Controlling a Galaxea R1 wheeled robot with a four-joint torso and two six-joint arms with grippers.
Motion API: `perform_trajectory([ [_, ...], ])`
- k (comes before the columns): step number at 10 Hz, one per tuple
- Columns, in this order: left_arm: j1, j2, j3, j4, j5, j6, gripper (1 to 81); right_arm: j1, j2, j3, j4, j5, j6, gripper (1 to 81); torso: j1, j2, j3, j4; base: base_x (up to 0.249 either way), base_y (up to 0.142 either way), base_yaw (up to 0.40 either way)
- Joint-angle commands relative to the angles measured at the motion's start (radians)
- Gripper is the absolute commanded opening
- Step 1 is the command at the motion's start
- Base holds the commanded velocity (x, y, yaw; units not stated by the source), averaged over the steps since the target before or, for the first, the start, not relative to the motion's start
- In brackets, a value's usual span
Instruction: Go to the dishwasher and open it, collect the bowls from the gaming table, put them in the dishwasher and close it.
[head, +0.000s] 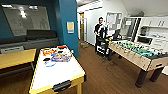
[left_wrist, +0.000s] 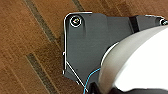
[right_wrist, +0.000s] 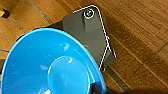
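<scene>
The gaming table (head: 140, 55), with a green field and light wood sides, stands at the right in the head view. A blue bowl (right_wrist: 50, 70) hangs above the wood floor in the right wrist view, with my right gripper (right_wrist: 96, 88) shut on its rim. In the left wrist view a white bowl (left_wrist: 137, 60) also hangs above the floor, and my left gripper (left_wrist: 112, 90) is shut on its edge. The dishwasher is out of view.
A white-topped table with yellow edges (head: 60, 72) carrying colourful items stands front left, a yellow table (head: 15, 57) beyond it. A teal pillar (head: 67, 25) rises mid-room. A person (head: 100, 30) stands by a cart at the back. White kitchen cabinets (head: 155, 22) line the far right. Wood floor (head: 107, 75) runs between the tables.
</scene>
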Motion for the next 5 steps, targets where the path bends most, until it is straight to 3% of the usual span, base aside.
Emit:
perform_trajectory([
  [1, -0.041, -0.006, -0.003, 0.012, 0.038, 0.007, 1.0, 0.034, -0.009, -0.027, -0.003, -0.054, 0.003, 1.0, 0.000, 0.000, 0.000, 0.000, 0.000, 0.000, -0.397],
  [5, -0.041, 0.008, -0.003, 0.012, 0.038, 0.010, 1.0, 0.034, 0.011, -0.050, -0.002, -0.054, 0.003, 1.0, 0.000, 0.000, 0.000, 0.000, 0.000, 0.000, -0.397],
])
